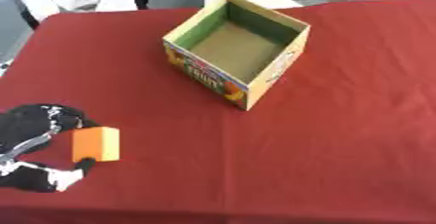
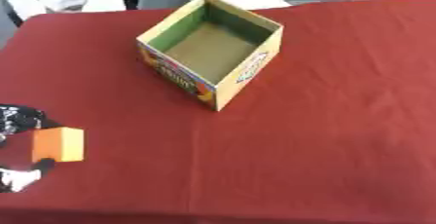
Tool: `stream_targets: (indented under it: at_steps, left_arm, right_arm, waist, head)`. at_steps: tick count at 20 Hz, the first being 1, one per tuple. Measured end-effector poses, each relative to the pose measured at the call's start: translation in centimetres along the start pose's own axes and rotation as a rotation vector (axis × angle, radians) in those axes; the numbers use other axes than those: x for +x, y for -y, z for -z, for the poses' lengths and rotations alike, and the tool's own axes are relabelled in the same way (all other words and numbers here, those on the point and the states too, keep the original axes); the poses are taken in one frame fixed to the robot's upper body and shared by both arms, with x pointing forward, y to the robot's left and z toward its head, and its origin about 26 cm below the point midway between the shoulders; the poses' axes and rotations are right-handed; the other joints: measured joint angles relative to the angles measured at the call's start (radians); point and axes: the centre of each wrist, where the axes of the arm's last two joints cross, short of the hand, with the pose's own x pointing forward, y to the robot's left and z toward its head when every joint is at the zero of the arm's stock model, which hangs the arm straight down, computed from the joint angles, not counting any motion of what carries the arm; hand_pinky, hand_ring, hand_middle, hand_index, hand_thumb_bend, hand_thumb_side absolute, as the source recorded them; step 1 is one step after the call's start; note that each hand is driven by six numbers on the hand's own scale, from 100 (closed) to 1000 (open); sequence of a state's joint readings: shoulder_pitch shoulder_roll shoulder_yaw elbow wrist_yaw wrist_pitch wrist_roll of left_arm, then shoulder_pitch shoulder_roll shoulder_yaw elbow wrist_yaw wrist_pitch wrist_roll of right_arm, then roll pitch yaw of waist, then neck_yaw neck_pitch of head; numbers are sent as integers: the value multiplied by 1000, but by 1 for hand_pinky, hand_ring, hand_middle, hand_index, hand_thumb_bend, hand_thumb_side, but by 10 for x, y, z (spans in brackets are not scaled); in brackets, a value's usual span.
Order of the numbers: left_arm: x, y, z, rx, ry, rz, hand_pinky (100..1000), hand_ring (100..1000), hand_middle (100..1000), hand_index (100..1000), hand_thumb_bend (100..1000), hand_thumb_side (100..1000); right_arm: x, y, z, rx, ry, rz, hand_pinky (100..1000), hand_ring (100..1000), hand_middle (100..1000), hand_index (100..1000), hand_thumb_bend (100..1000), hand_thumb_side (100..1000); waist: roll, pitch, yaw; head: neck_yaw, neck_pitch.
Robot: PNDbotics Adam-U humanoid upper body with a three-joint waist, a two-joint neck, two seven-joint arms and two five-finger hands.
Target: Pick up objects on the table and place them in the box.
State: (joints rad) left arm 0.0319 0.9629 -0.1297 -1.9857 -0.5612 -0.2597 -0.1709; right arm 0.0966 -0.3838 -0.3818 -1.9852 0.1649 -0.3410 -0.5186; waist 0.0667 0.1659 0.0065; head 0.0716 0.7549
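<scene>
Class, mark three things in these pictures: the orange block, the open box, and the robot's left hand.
orange block point(image 1: 96, 143), left eye view, its front face.
open box point(image 1: 280, 68), left eye view, its right outer wall.
left hand point(image 1: 32, 125), left eye view, black upper part.

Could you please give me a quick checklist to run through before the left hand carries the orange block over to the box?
1. Grasp: left hand has fingers and thumb around the orange block: ok.
2. Block lifted off the red tablecloth: cannot tell.
3. Box upright, top open: ok.
4. Box interior free to take the block: ok, only its bare floor shows.
5. Path from block to box free of other things: ok, nothing lies on the cloth between them.
6. Right hand out of the way: ok, it shows in neither view.
</scene>
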Motion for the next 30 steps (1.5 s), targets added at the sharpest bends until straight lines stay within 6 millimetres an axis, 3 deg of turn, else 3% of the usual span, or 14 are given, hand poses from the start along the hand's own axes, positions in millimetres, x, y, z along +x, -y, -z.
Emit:
stream_targets:
  at_steps: [9, 19, 25, 30]
  left_arm:
    - [-3, -74, 27, 196, 192, 21, 691, 678, 516, 563, 100, 246]
    - [28, -161, 79, 230, 349, -8, 690, 673, 514, 574, 100, 253]
    - [24, -189, 124, 220, 398, -15, 694, 676, 515, 580, 100, 258]
    - [15, -195, 168, 215, 418, -26, 690, 672, 513, 580, 100, 259]
  right_arm:
    - [1, -1, 2, -7, 12, 6, 628, 743, 505, 700, 100, 791]
    - [3, -7, 9, -1, 41, 44, 629, 743, 504, 700, 100, 791]
    - [6, -12, 14, 1, 55, 75, 628, 744, 504, 700, 100, 792]
    - [8, -17, 19, 1, 68, 102, 628, 744, 503, 700, 100, 793]
  waist:
    - [-2, 11, -21]
    - [-21, 42, -63]
    - [-25, 65, -82]
    - [-31, 92, -106]
  head:
    - [-26, -11]
    - [-25, -53]
    - [-20, -78]
    - [-10, -103]
